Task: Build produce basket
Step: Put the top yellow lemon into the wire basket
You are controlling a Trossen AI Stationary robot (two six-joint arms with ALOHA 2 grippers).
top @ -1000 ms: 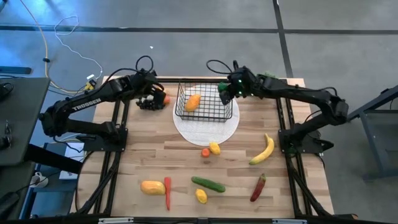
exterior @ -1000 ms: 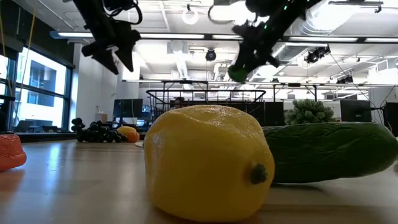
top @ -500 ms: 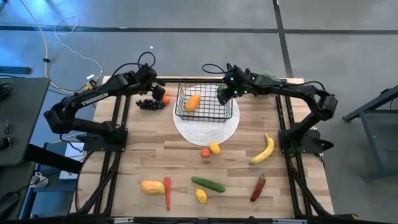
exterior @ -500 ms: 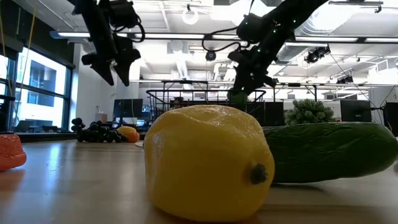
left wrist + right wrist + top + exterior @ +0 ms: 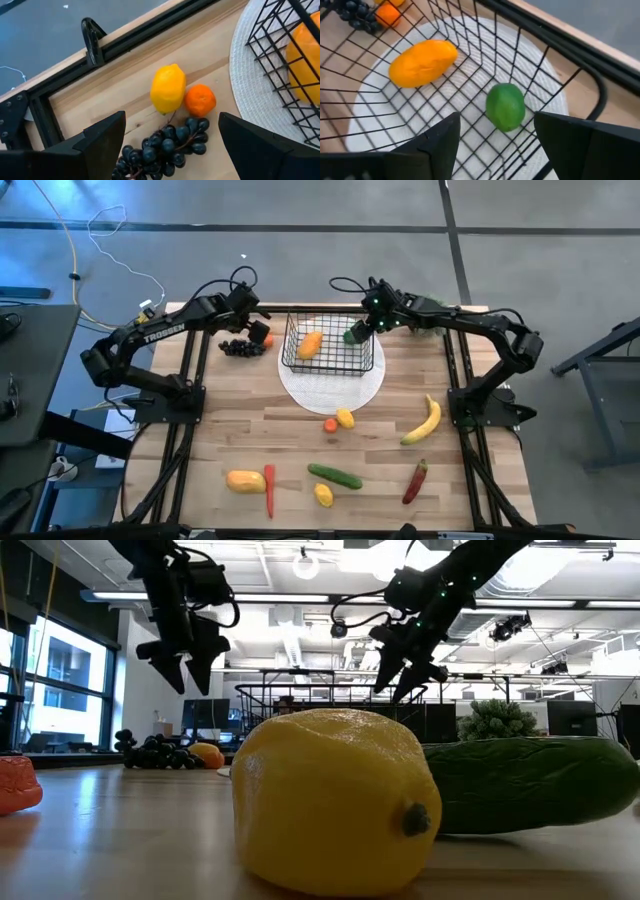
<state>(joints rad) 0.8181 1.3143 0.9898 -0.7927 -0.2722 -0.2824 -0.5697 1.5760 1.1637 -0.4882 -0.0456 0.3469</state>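
The black wire basket [image 5: 291,345] stands on a round white disc [image 5: 330,388]. Inside it lie an orange mango [image 5: 422,61] and a round green fruit [image 5: 505,106], the green one near the basket's right wall [image 5: 560,47]. My right gripper [image 5: 496,121] hangs open well above the green fruit [image 5: 352,336], touching nothing. My left gripper [image 5: 171,120] is open above the dark grapes [image 5: 165,150], a lemon [image 5: 167,89] and a small orange [image 5: 200,100], which lie on the table left of the basket.
On the near half of the table lie a banana [image 5: 423,422], a small lemon [image 5: 345,418], a cucumber [image 5: 335,476], another lemon [image 5: 323,495], two red chillies [image 5: 415,480] [image 5: 269,490] and a yellow-orange fruit [image 5: 245,480]. A bushy green plant clump [image 5: 435,305] sits at the far right edge.
My right gripper carried the green fruit down over the basket's right side, then opened and let go; the fruit now sits inside the basket. My left gripper came down a little toward the grapes and stayed open.
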